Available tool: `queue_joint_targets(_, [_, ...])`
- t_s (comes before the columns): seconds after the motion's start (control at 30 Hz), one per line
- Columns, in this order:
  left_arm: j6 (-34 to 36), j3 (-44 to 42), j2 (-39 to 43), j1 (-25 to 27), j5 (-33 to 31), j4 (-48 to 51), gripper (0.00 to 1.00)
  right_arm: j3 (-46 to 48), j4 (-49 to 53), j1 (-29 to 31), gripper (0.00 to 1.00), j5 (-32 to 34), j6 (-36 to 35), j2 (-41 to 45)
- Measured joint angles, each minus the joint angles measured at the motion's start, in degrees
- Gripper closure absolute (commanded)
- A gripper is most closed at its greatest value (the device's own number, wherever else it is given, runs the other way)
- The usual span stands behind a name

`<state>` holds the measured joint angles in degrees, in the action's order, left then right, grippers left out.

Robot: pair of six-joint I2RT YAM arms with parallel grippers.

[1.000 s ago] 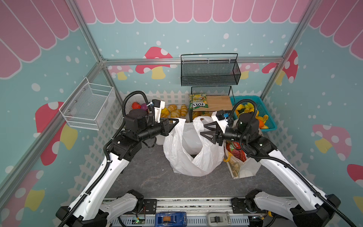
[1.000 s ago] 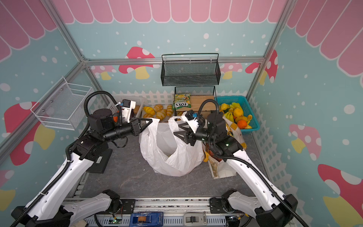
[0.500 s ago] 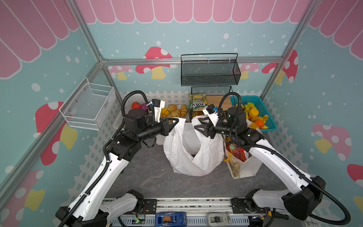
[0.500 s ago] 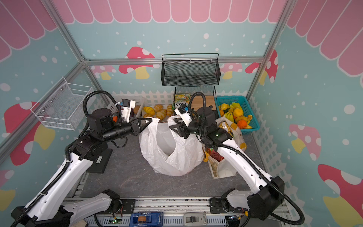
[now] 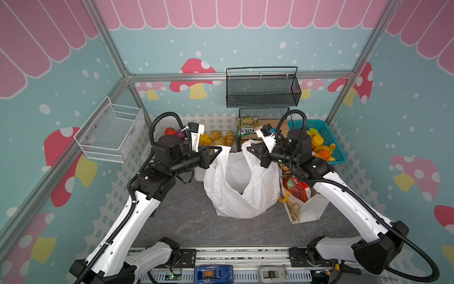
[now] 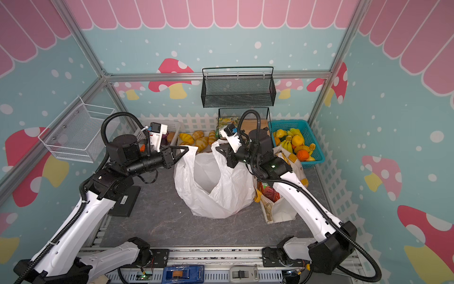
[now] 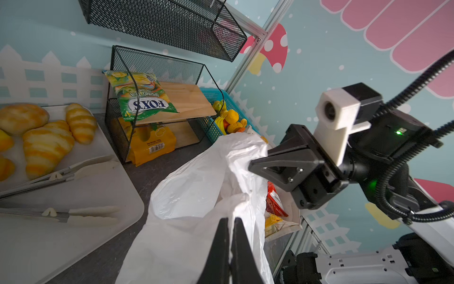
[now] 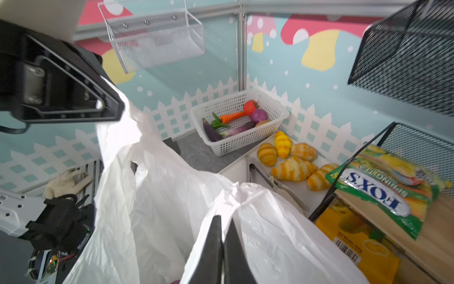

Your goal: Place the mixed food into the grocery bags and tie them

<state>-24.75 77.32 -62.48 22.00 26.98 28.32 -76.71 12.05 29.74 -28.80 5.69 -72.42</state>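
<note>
Found right gripper [image 5: 248,148] swung from 3 o'clock toward 12 and closed since a second ago, now pinched together on the right handle [image 5: 245,143] of the bag [image 5: 235,191]; found left gripper [image 5: 219,148] likewise clamped on the left handle [image 5: 224,149]. Located bag midway between the arms, mouth up, both handles raised at its 12 o'clock edge and held apart along the 9-to-3 line, with tote [image 5: 310,211] just beside at 3 o'clock holding red packets [image 5: 296,189]. Judged tying to hinge on that gap: each handle at its own gripper's tips, to be crossed over the mouth, neither arm nearer.
</note>
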Motion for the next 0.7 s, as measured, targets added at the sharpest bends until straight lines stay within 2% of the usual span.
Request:
queue_joint_targets(0.17, [-2.47, 0.39, 2.43, -6.75, 0.35, -1.62, 1.0, 1.99, -5.79, -6.54, 1.0, -0.26, 2.82, 10.93])
queue_joint_targets(0.33, [-7.54, -1.22, 5.4, -12.81, 2.23, -6.82, 1.0, 6.01, -9.64, -7.23, 1.0, 1.44, 4.44, 18.16])
queue_joint_targets(0.6, [-10.71, -3.8, 5.11, -13.73, 6.47, -8.57, 1.0, 12.37, -11.23, -7.37, 1.0, 6.27, 6.91, 20.09])
queue_joint_targets(0.7, [-10.93, -3.82, 4.87, -13.73, 7.72, -8.81, 1.0, 13.77, -11.08, -7.37, 0.97, 8.83, 7.45, 19.5])
